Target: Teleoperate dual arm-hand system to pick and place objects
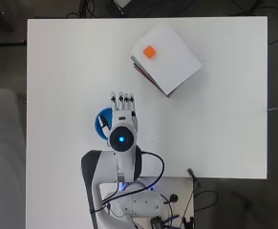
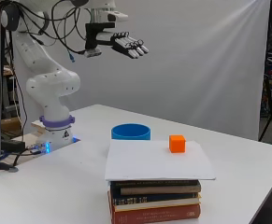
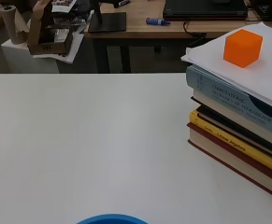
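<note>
Hovering high above the counter (image 1: 57, 71), the robot hand (image 2: 126, 44) has its fingers (image 1: 122, 99) straight and spread, holding nothing.

Item 1: orange cube (image 1: 149, 52). Rests on a white sheet of paper (image 1: 172, 62), near that sheet's left corner in the overhead view. Untouched, well apart from the robot hand.

Item 2: white sheet of paper. Lies flat on top of a stack of books (image 2: 154, 200), overhanging the stack's edges.

Item 3: stack of books. Stands on the counter near its far edge, toward the far right corner as the overhead view shows it, turned at an angle to the counter's edges. Spines in dark, yellow and red tones show in the wrist view.

Item 4: blue bowl (image 2: 131, 132). Sits upright on the counter near the arm's base, between the base and the books, partly hidden under the arm in the overhead view. Its inside is partly visible.
</note>
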